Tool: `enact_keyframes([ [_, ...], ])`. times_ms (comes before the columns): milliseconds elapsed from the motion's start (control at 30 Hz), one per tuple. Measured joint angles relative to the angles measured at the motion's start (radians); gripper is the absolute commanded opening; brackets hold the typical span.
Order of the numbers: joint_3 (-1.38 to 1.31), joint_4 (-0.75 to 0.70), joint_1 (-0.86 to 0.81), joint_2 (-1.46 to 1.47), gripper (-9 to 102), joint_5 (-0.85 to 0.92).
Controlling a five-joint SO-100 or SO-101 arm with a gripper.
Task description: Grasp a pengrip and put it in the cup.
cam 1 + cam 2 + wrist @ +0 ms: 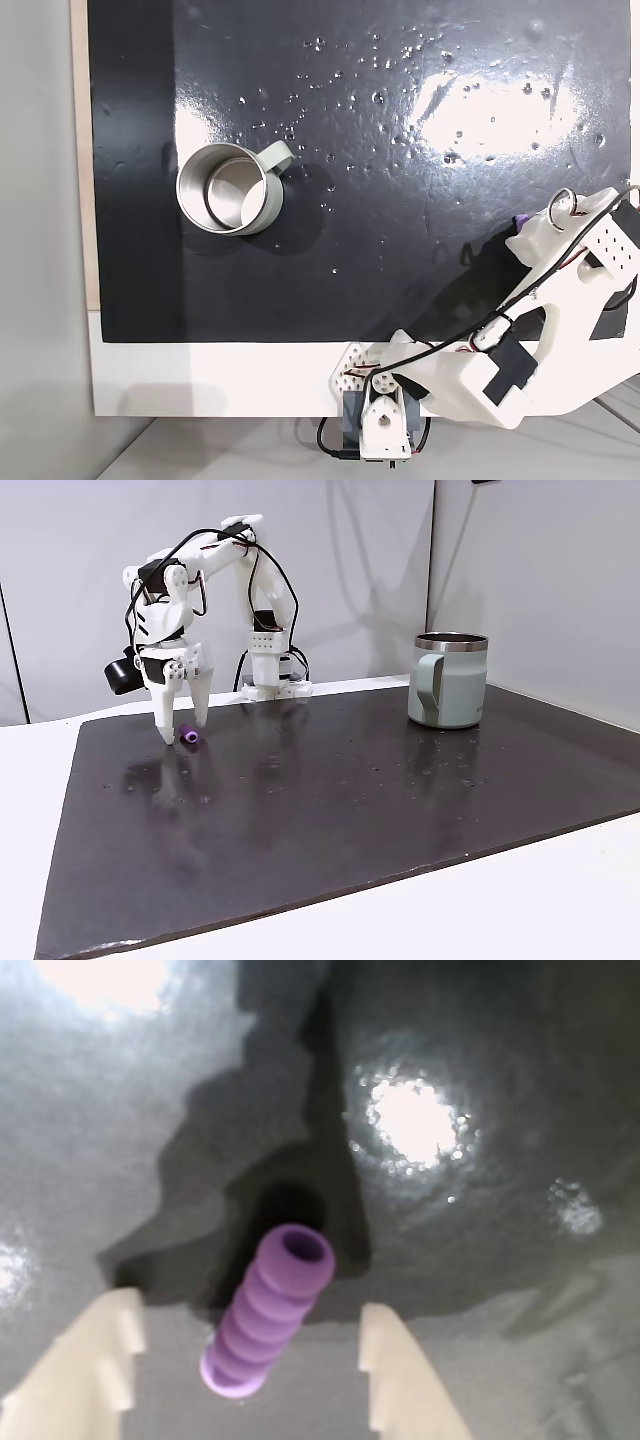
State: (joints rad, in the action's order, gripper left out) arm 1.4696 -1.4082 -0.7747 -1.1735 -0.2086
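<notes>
Purple ribbed pengrip (268,1310) lying on its side on the dark mat (350,810), between the two spread, unclenched white fingers (75,1380), touching neither. Long axis running from near the wrist camera away, tilted slightly right; open hollow end farthest from the camera. Gripper (181,735) pointing down over the pengrip (188,738). Cup (228,187) upright, well apart from the pengrip, steel interior bare, handle toward the arm's side. Mat covering the white counter (520,900).
</notes>
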Motion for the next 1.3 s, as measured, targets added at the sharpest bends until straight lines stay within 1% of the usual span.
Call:
enact_keyframes([
  [300,-0.006,0.0,0.0,0.017,1,0.005],
  [567,-0.005,-0.002,0.0,0.015,0,0.005],
  [733,-0.003,-0.04,0.021,-0.078,0,0.005],
  [867,0.015,-0.075,0.081,-0.209,0,0.005],
  [1000,0.069,-0.078,0.167,-0.387,0,0.005],
  [1300,0.14,-0.098,0.482,-0.776,0,0.02],
])
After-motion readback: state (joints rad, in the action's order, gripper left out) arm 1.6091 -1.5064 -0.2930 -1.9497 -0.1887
